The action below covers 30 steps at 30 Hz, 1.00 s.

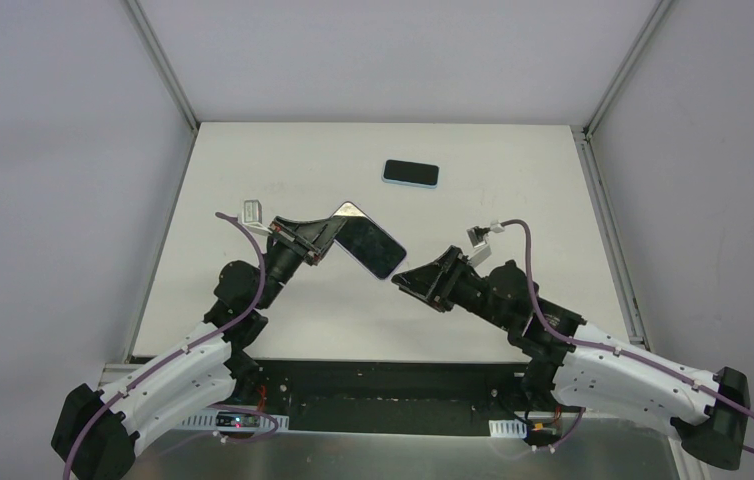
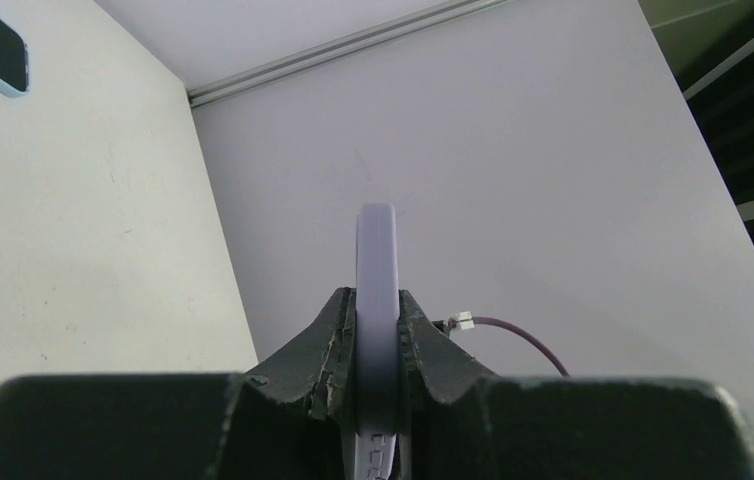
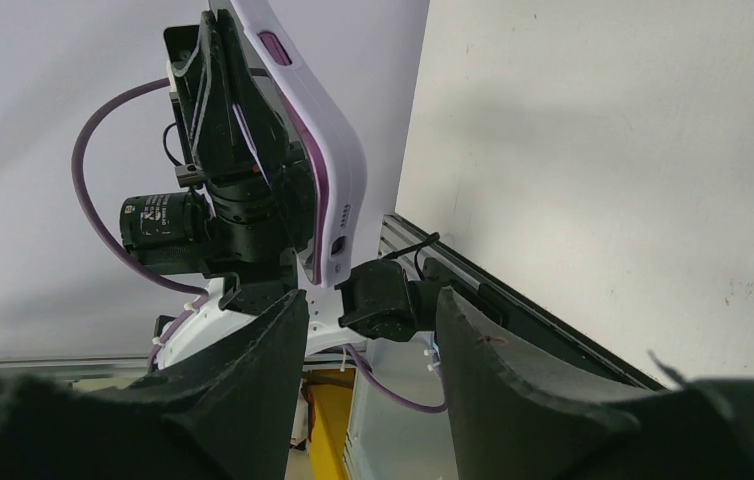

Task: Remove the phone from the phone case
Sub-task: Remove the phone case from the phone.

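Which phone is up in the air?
The purple-cased phone, pinched by the left gripper. The blue-edged phone lies flat on the table, farther back.

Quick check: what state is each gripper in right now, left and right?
Left gripper: closed on the cased phone.
Right gripper: open, holding nothing.

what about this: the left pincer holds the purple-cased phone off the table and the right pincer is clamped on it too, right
Not quite. The left pincer holds the phone off the table, but the right pincer is open, the phone ahead of its fingers, not between them; the right wrist view shows it.
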{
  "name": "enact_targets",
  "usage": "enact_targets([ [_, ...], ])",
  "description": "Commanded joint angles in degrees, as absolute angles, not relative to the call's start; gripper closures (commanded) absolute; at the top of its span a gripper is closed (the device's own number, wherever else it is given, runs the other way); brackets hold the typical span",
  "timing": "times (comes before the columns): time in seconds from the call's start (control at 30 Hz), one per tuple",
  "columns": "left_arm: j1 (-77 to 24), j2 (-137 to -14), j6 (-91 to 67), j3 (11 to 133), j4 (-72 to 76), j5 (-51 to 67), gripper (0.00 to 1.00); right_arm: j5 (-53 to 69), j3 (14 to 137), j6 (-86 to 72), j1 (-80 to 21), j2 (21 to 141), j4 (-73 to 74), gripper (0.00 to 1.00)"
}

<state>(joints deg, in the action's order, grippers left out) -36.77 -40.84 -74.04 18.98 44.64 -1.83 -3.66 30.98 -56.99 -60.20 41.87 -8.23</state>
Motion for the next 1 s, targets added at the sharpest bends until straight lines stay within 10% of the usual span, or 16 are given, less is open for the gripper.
enact_targets([
  [0.0, -36.96, -39.46, -74.34, 20.28, 50.27, -2.21, 1.00, -4.24, 34.27, -57.19, -60.51, 41.92, -9.72, 0.47],
  [0.97, -37.35, -38.78, -74.88, 19.78, 49.75, -1.66, 1.00, -6.06, 33.65, -58.61, -60.51, 44.16, -10.87, 0.59],
])
